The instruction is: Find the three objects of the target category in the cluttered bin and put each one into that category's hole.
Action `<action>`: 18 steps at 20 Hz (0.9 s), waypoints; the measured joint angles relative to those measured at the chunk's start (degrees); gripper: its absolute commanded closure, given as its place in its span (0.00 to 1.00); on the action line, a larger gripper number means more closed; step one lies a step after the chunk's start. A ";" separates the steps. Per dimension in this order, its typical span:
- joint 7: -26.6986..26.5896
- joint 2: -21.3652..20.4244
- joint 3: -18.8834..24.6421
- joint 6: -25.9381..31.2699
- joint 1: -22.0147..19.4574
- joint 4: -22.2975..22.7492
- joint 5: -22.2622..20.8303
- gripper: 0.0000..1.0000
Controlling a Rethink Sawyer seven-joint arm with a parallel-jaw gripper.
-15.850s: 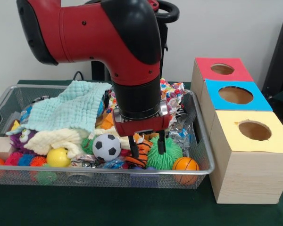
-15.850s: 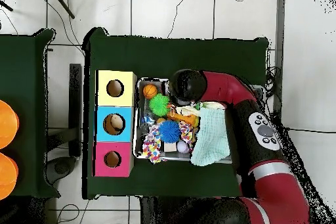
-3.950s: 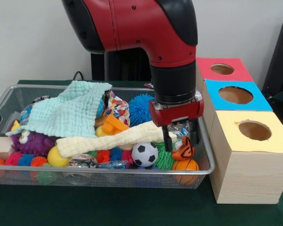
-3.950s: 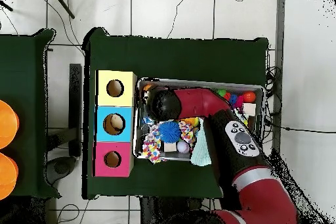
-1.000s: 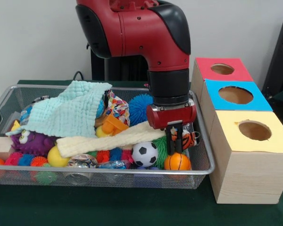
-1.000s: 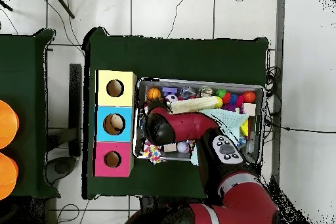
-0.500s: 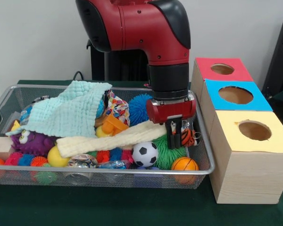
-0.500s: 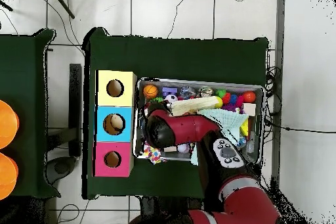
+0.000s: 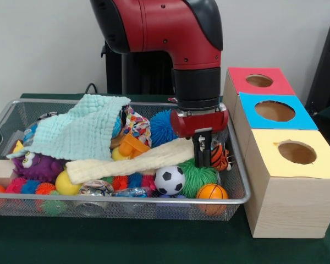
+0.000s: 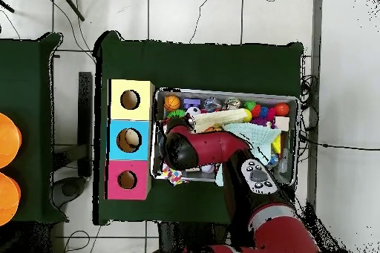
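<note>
My gripper (image 9: 204, 152) hangs over the right end of the wire bin (image 9: 126, 201), shut beside a small orange-and-black striped tiger toy (image 9: 219, 156). The toy sits just above a green spiky ball (image 9: 199, 177) and close to the bin's right wall. Right of the bin stand three wooden boxes with holes on top: red (image 9: 242, 74), blue (image 9: 248, 105) and yellow (image 9: 319, 165). In the overhead view the red arm (image 10: 182, 150) covers the gripper and the toy; the yellow box (image 10: 119, 90), blue box (image 10: 117, 128) and red box (image 10: 116, 168) lie left of the bin.
The bin holds a soccer ball (image 9: 169, 180), a basketball (image 9: 212, 192), a blue spiky ball (image 9: 164, 124), a cream plush stick (image 9: 132, 160), a mint cloth (image 9: 80, 129), a purple plush (image 9: 36, 164) and a yellow ball (image 9: 67, 183).
The gripper has moved a little sideways and is now shut beside the tiger toy, staying over the bin's right end. The basketball below has shifted slightly.
</note>
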 measured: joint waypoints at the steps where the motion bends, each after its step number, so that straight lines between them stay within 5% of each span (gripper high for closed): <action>1: 0.00 -0.12 0.00 0.14 0.00 0.11 0.00 1.00; 18: 0.00 -4.20 0.00 12.46 -0.09 0.92 2.56 1.00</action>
